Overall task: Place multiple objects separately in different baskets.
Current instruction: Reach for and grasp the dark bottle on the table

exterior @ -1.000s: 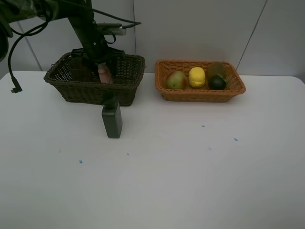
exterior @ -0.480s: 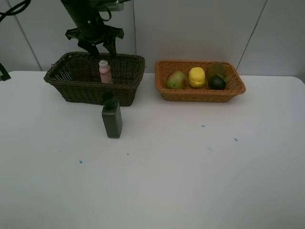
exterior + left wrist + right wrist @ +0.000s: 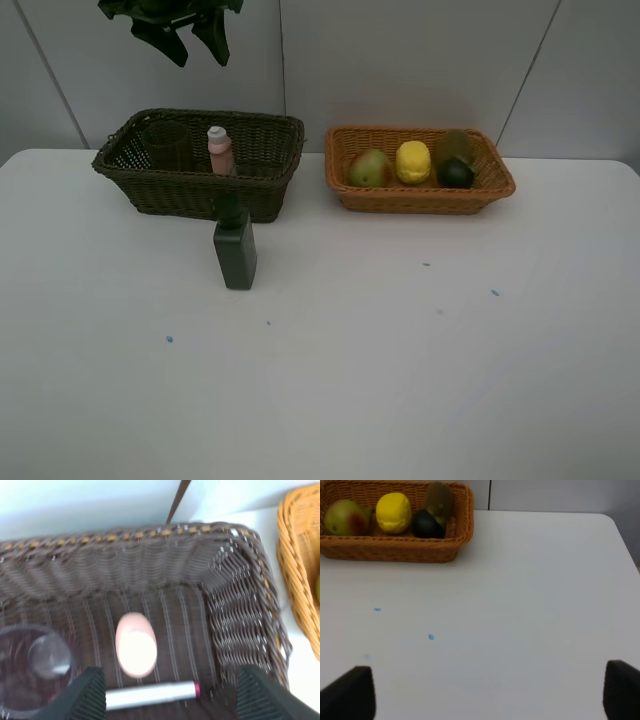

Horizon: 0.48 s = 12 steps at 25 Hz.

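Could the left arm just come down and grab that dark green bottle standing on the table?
Probably yes. The left gripper hangs open and empty above the dark basket, and the dark green bottle stands upright just in front of it, with bare table around its other sides. Only the basket's front wall is close.

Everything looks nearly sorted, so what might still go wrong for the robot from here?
The tall dark green bottle stands upright on the white table, close to the dark wicker basket; a clumsy grasp might tip it. Inside that basket, the pink bottle, clear cup and white marker crowd together, so lowering another item could knock them.
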Motion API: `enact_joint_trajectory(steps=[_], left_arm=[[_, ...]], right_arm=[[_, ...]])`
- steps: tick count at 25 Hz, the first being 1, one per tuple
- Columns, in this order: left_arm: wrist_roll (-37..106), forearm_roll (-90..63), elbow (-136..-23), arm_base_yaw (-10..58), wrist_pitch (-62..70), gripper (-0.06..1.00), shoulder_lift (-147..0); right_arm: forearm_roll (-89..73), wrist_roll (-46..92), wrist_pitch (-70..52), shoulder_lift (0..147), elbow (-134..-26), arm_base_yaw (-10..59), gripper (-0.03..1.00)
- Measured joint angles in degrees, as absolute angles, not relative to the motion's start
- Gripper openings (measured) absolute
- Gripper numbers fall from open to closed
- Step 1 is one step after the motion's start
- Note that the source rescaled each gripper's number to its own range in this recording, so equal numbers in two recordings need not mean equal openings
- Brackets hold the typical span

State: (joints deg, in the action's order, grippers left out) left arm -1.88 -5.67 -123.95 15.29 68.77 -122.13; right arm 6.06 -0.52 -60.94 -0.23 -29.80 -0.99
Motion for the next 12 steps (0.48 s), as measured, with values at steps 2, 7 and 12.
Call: enact_joint_trajectory(steps=[2, 7, 12], left_arm=[[-1.9, -6.2, -124.0, 15.3, 69.3, 0.72, -120.4], [-3.0, -8.8, -122.4, 17.5, 69.4, 0.72, -115.8], [-7.0, -6.6, -116.6, 22.6, 69.5, 0.72, -113.0]], right_arm=[[6.1, -0.5, -60.9, -0.2, -29.8, -1.0, 0.99], [6.1, -0.5, -60.9, -0.2, -29.8, -1.0, 0.99], [6.1, -0.5, -60.9, -0.2, -29.8, -1.0, 0.99]])
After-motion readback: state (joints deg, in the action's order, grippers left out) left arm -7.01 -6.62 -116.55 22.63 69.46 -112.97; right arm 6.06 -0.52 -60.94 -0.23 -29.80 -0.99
